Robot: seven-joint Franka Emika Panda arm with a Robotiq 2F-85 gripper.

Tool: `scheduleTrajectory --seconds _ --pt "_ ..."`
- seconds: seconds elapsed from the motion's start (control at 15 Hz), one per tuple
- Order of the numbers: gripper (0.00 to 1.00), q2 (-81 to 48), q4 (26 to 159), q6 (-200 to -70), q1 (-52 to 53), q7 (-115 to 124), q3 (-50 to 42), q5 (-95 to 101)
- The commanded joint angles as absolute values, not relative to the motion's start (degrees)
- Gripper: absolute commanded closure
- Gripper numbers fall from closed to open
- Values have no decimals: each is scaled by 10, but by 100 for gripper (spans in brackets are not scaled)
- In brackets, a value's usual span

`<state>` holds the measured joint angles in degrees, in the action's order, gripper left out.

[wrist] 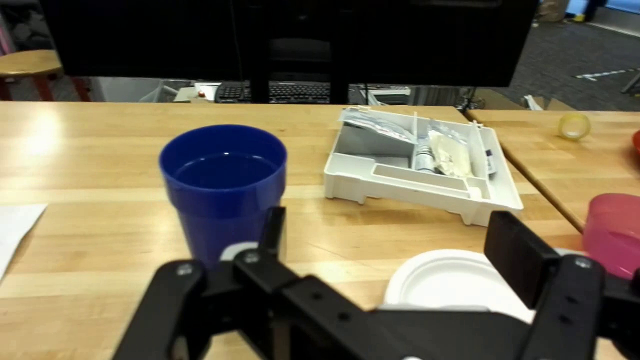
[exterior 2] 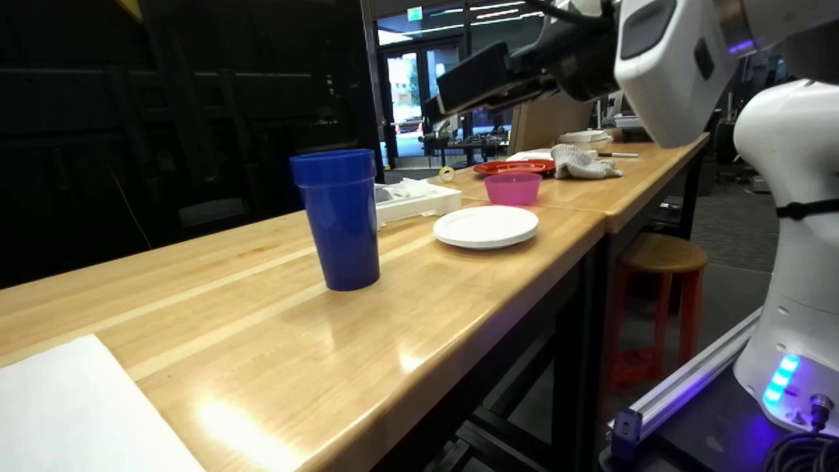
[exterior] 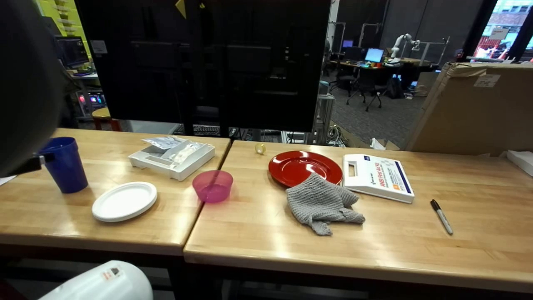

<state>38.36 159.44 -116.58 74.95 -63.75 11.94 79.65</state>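
Hand (wrist: pixel 392 242) hovers before a tray (wrist: pixel 345 185) (packets (wrist: pixel 451 154) inside) and blue cup (wrist: pixel 222 201)

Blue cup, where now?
In the wrist view, the blue cup stands upright on the table, left of centre, between the white sheet and the white compartment tray.

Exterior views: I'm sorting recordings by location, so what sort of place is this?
Probably a robotics lab or similar workspace: a white robot arm stands in the background, near a lit computer screen, beyond the wooden worktables.
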Motion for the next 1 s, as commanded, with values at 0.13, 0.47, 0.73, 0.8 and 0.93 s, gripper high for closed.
scheduleTrajectory --seconds 0.13,0.47,0.73,0.8,0.93 --pt "0 388 1593 -1306 713 -625 77 920" --pt "0 368 1593 -1237 646 -527 142 987" --pt "0 328 1597 -1143 621 -432 190 995" --pt "0 314 1597 -1130 618 -412 197 995" --pt "0 290 1599 -1113 615 -381 205 995"
